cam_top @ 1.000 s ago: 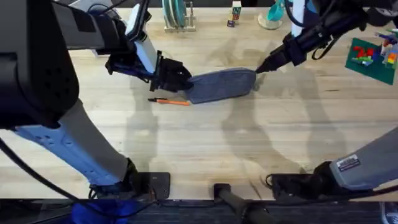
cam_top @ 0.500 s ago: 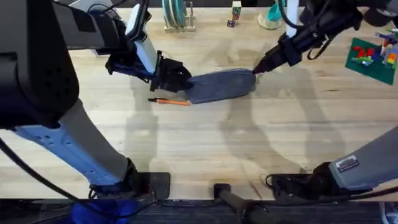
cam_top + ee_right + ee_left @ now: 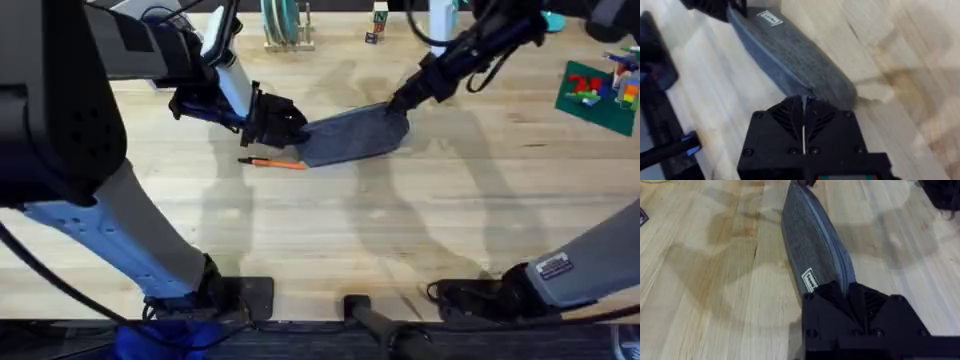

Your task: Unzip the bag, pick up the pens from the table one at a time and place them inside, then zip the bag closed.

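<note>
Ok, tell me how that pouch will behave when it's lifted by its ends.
The bag is fabric, so likely floppy: it probably sags between the left gripper and right gripper. It looks flat, so likely light. The woven cloth probably grips well.

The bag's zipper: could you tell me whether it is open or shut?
Mostly shut: the right gripper has only begun to pull the zipper open from the bag's right end.

Right claw [image 3: 392, 101] shifted left, dragging bag [image 3: 350, 134] end (now tilted up).

Overhead looks down; wrists close (sharing bag [image 3: 350, 133]).
</note>
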`<state>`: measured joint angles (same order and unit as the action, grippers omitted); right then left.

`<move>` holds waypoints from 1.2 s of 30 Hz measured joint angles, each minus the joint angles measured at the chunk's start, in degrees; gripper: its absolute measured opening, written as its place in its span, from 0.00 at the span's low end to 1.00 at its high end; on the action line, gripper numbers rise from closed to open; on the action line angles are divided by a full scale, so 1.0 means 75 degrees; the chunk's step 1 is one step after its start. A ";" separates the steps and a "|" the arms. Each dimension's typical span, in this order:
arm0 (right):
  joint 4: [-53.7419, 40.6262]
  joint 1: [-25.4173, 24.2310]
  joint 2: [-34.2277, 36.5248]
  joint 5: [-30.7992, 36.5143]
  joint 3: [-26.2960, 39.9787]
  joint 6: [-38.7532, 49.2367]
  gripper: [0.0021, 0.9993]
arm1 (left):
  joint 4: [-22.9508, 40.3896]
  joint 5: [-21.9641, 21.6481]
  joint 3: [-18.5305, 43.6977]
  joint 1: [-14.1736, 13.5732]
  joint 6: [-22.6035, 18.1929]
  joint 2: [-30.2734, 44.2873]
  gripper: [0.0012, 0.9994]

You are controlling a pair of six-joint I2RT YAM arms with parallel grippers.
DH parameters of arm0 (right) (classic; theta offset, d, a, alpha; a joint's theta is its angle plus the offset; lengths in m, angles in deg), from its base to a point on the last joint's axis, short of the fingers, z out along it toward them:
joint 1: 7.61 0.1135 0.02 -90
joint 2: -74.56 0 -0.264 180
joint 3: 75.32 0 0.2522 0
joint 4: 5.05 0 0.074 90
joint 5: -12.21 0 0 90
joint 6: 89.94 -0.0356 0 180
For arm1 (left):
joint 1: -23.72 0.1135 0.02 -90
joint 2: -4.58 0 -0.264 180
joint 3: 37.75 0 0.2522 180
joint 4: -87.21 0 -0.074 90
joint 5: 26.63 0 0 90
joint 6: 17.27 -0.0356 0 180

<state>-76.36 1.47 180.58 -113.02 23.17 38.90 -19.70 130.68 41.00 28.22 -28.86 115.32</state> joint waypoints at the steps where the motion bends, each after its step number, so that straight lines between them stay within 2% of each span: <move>1: 0.0122 0.0092 0.0000 0.0109 0.0000 -0.0121 0.03 | 0.0000 0.0000 0.0000 0.0000 -0.0001 -0.0002 0.04; 11: 0.0852 0.0862 0.0000 0.0530 0.0003 -0.1161 0.03 | 0.0012 -0.0028 0.0000 0.0037 0.0000 0.0000 0.04; 21: 0.0902 0.1714 0.0000 0.0523 0.0014 -0.1447 0.03 | 0.0029 -0.0032 0.0000 0.0035 0.0000 0.0000 0.04; 36: 0.1378 0.2388 0.0000 0.0525 0.0038 -0.1763 0.03 | 0.0029 -0.0032 0.0000 0.0035 -0.0001 0.0000 0.04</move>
<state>-66.03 19.38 180.58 -109.08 23.46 25.68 -19.48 130.44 41.00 28.48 -28.87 115.32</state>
